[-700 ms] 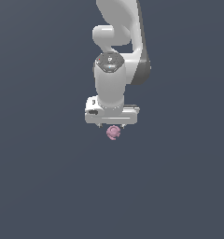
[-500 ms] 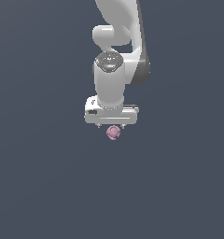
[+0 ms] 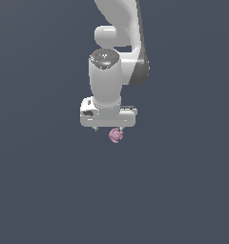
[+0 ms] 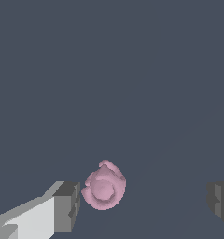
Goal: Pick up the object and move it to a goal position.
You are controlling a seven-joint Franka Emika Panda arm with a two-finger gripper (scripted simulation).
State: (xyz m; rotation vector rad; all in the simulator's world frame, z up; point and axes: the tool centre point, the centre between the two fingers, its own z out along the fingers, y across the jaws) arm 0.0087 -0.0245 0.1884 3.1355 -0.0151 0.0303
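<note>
Though tiny and lumpy, object [image 4: 104,186] plainly off-centre between the fingers: nearly touching one dark pad [image 4: 67,206], well apart from the other pad [image 4: 219,201]. Pink, roundish, knobbed, with no clear long axis, so no turning of the wrist called for on that score. Resting on the bare grey desk [image 3: 49,190], just under the claw [image 3: 108,129] in the exterior view and shifted a little toward that view's right of the claw's middle. Claw released, jaws spread wide, nothing held. Fingertips mostly hidden behind the white hand in the exterior view, so hard to say whether already down at the object's level or just above it. Probably best served by a small sideways shift to centre the object in the gap before clenching; otherwise likely to be nudged along by the near finger as the jaws come together. Goal position not marked anywhere in either view.
</note>
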